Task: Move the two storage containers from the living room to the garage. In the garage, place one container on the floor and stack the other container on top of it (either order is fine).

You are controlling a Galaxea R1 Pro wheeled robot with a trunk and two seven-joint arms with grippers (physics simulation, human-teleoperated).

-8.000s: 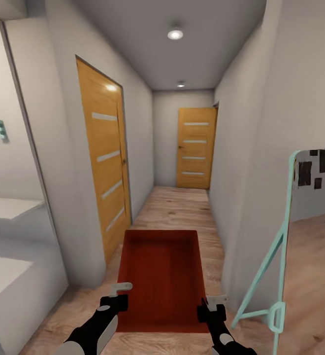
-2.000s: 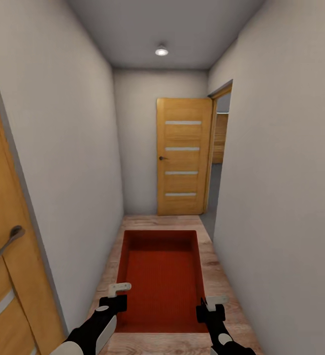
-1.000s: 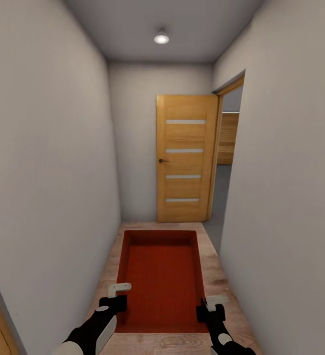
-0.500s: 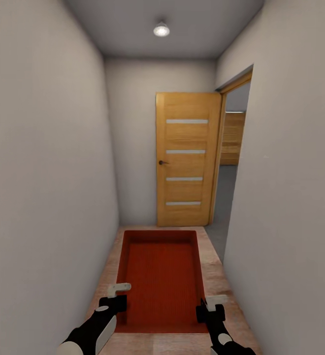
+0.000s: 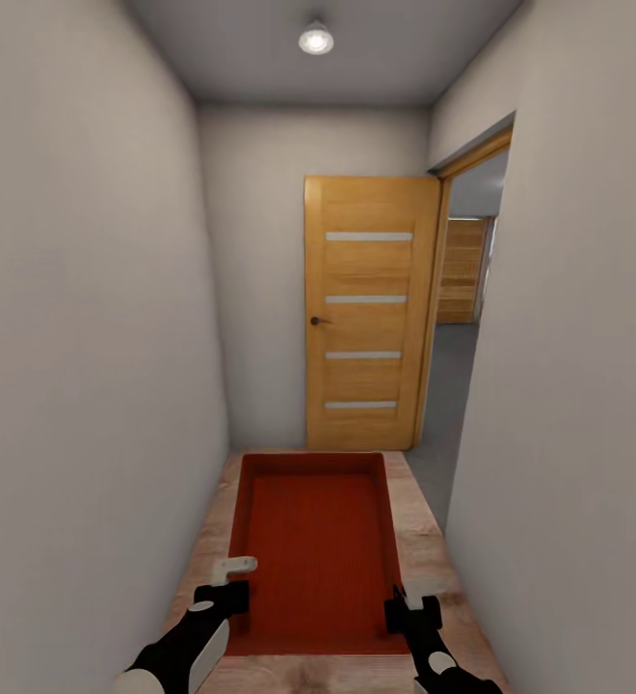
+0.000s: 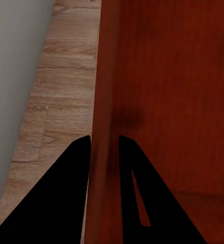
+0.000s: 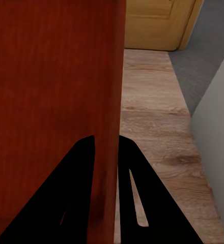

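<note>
Here, both claws (image 5: 233, 584) (image 5: 407, 600) clamping container (image 5: 314, 540) walls

Container (image 5: 316, 545) between both hands, door (image 5: 368, 313) ahead, doorway (image 5: 463, 328) right.

No readable text, labels, brands or numbers anywhere here. The wooden door (image 5: 368, 313) just has plain pale horizontal strips, the red-orange storage container (image 5: 316, 545) has bare walls inside and out, and the corridor walls (image 5: 96, 337) are blank too.
</note>
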